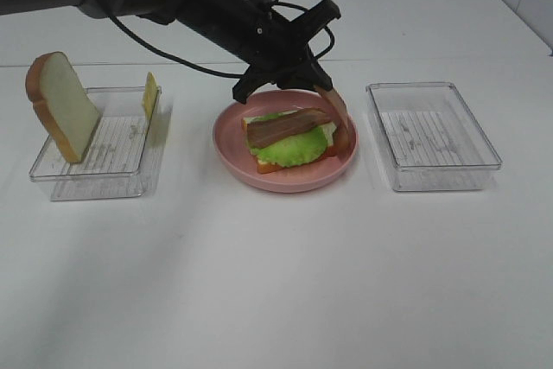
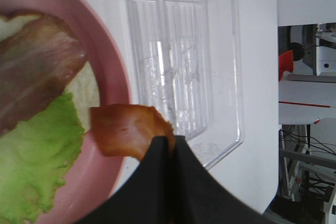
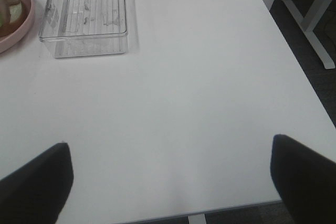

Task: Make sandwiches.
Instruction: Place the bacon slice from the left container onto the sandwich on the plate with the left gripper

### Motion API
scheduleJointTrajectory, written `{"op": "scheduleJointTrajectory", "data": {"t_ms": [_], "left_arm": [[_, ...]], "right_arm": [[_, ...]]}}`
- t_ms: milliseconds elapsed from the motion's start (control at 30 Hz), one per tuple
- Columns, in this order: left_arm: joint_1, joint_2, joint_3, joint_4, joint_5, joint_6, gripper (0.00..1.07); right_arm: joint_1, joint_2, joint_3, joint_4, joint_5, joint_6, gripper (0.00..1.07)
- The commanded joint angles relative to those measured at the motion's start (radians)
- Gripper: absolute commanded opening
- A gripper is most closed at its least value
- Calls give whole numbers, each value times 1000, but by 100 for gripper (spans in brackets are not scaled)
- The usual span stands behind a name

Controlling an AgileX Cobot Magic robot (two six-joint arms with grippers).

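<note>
From the high camera, the left gripper [image 1: 322, 85] hung over the right edge of the pink plate [image 1: 285, 182], pinched shut on a dangling bacon strip [image 1: 339, 117]. The half-built sandwich [image 1: 268, 165] lay on that plate, lettuce [image 1: 289, 153] and 1 laid bacon piece [image 1: 285, 125] showing. The top bread slice [image 1: 60, 105] and the cheese [image 1: 149, 95] stood in the left tray [image 1: 86, 184].

In the left wrist view the strip curled, and its free end seemed to touch the rim. I'd carry it left over the lettuce, lower it flat, then let go.

In the right wrist view the right gripper [image 3: 170, 179] gaped wide, holding nothing, over the table [image 3: 199, 93].
</note>
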Motion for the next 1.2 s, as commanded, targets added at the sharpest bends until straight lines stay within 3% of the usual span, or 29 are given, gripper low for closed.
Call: {"op": "scheduleJointTrajectory", "data": {"t_ms": [33,167,400,600,967,1000,1033,1067,1133,1167,1200], "left_arm": [[14,6,-6,19,8,7,0],[31,6,-7,125,13,2,0],[54,6,-7,198,33,3,0],[54,6,-7,352,66,2,0],[54,6,-7,395,32,-1,2],[54,6,-7,395,32,-1,5],[54,6,-7,394,36,-1,18],[54,6,-7,394,36,-1,18],[54,6,-7,394,47,-1,47],[54,6,-7,394,47,-1,47],[54,6,-7,394,52,-1,71]], "right_arm": [[-4,-30,2,-3,-1,-10,99],[-4,-30,2,-3,-1,-10,99],[-4,-30,2,-3,-1,-10,99],[-4,-30,2,-3,-1,-10,99],[-4,-30,2,-3,-1,-10,99],[-4,-30,2,-3,-1,-10,99],[-4,-30,2,-3,-1,-10,99],[-4,-30,2,-3,-1,-10,99],[-4,-30,2,-3,-1,-10,99],[-4,-30,2,-3,-1,-10,99],[-4,-30,2,-3,-1,-10,99]]}}
